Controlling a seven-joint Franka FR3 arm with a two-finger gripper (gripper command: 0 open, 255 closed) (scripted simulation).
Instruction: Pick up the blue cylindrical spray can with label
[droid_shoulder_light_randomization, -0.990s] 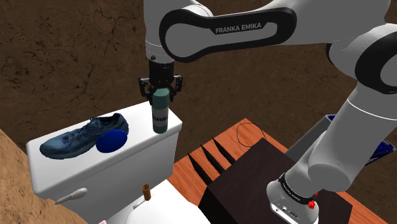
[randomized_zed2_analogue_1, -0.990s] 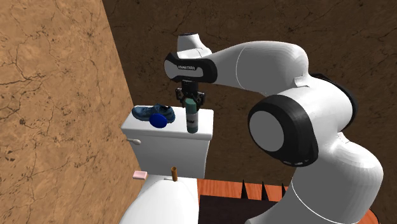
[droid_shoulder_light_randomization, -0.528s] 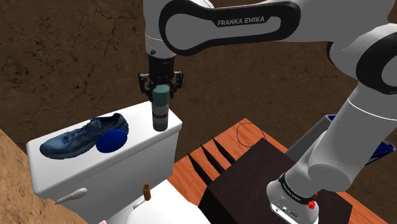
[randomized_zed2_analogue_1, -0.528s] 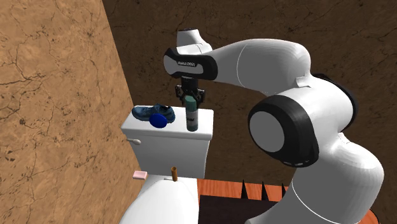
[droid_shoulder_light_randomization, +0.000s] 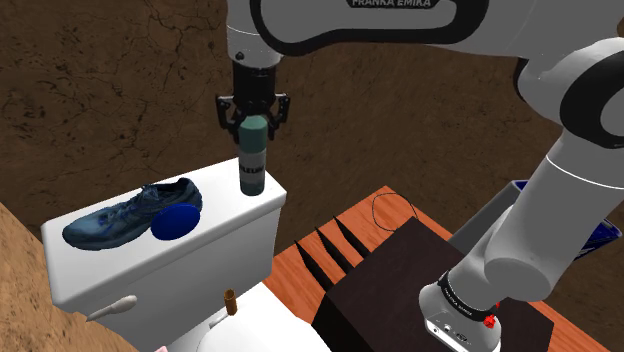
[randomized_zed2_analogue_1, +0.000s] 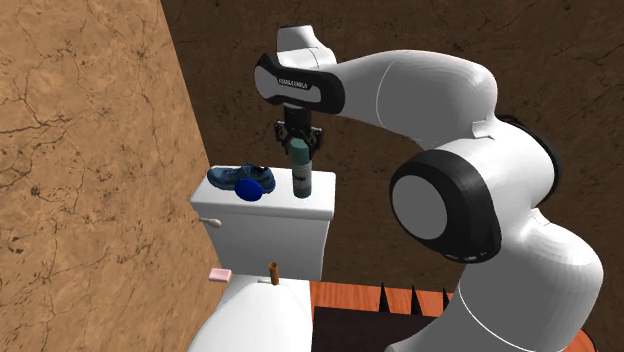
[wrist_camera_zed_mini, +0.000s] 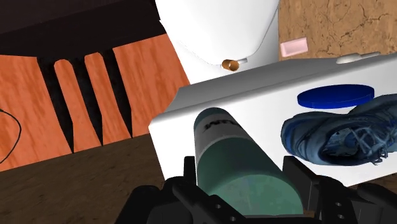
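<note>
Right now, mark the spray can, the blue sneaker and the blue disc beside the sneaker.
spray can (droid_shoulder_light_randomization: 252, 162): shoulder view, middle of its teal body.
blue sneaker (droid_shoulder_light_randomization: 125, 218): shoulder view, side of its upper.
blue disc (wrist_camera_zed_mini: 335, 95): wrist view, its flat top face.

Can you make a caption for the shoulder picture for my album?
Black gripper clasps a teal spray can over a white toilet tank, near a blue sneaker.
</note>
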